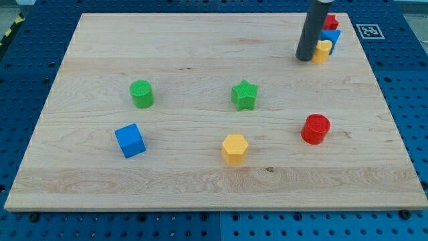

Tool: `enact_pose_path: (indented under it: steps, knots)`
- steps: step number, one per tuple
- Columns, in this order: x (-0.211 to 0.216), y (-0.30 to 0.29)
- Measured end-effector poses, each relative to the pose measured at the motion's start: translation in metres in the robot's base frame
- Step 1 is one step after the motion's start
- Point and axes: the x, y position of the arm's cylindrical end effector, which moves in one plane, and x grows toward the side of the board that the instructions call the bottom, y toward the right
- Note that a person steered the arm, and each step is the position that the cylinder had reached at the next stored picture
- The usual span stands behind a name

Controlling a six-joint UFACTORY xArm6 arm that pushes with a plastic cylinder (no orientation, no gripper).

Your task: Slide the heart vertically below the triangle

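My tip [305,59] rests on the board near the view's top right. Right beside it, on its right, sits a small yellow block [324,51] that may be the heart; the rod hides part of it, and I cannot tell whether they touch. Directly above the yellow block is a blue block [331,36], probably the triangle, and above that a red block [331,21] of unclear shape. These three blocks stand in a tight column at the board's top right corner.
A green cylinder [141,94] and a blue cube [130,140] sit at the left. A green star [245,95] and a yellow hexagon [235,148] sit in the middle. A red cylinder [315,128] sits at the lower right. The wooden board [200,40] lies on a blue pegboard.
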Motion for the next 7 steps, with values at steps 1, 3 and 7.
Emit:
enact_pose_path:
  steps: [1, 3, 7]
  knots:
    - [-0.014, -0.006]
    - [-0.026, 0.013]
    - [0.03, -0.145]
